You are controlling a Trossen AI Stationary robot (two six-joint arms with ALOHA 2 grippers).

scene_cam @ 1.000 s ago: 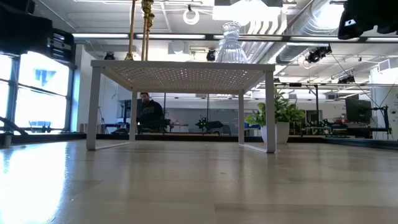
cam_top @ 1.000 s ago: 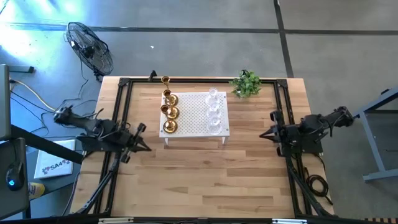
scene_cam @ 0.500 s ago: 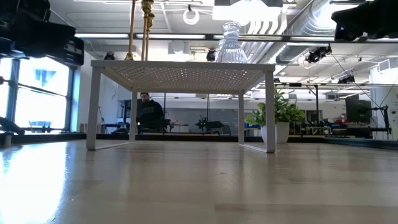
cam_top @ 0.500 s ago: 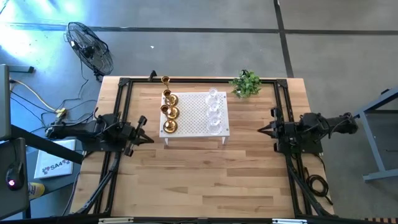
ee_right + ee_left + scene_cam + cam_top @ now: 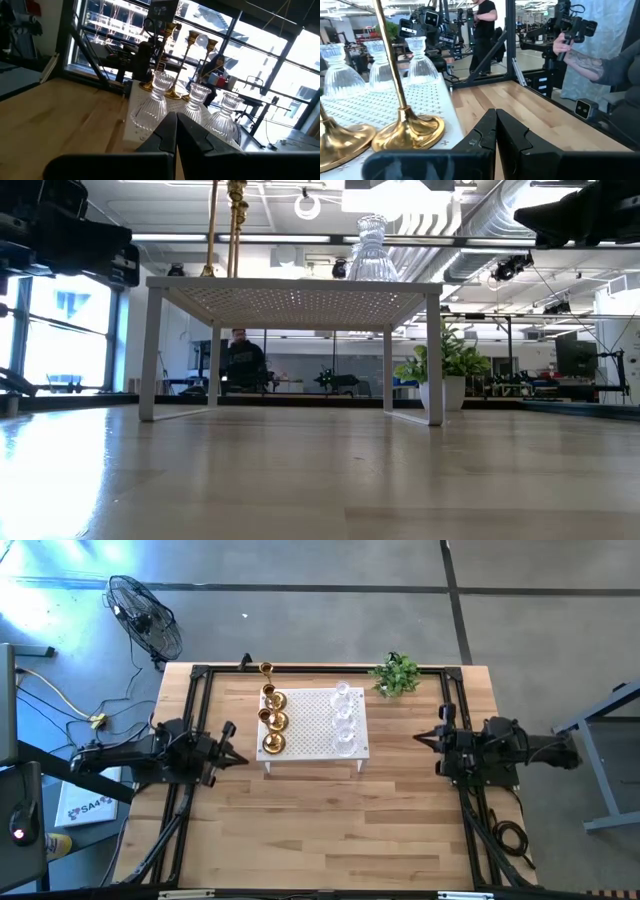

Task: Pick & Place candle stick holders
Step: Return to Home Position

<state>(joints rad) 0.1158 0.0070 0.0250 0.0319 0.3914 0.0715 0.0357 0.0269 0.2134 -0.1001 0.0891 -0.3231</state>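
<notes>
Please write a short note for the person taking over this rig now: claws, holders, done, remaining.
Left claw: shut, empty, at the table's left side.
Right claw: shut, empty, at its right side.
Gold holders: three in a row on the white stand's left part.
Glass holders: three in a row on its right part.
Done: no holder lies off the stand.
Left: probably only parking the arms.

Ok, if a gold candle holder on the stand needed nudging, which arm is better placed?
Left. The gold candle holders stand along the white stand's edge nearest the left gripper; the right gripper sits beyond the glass holders.
</notes>
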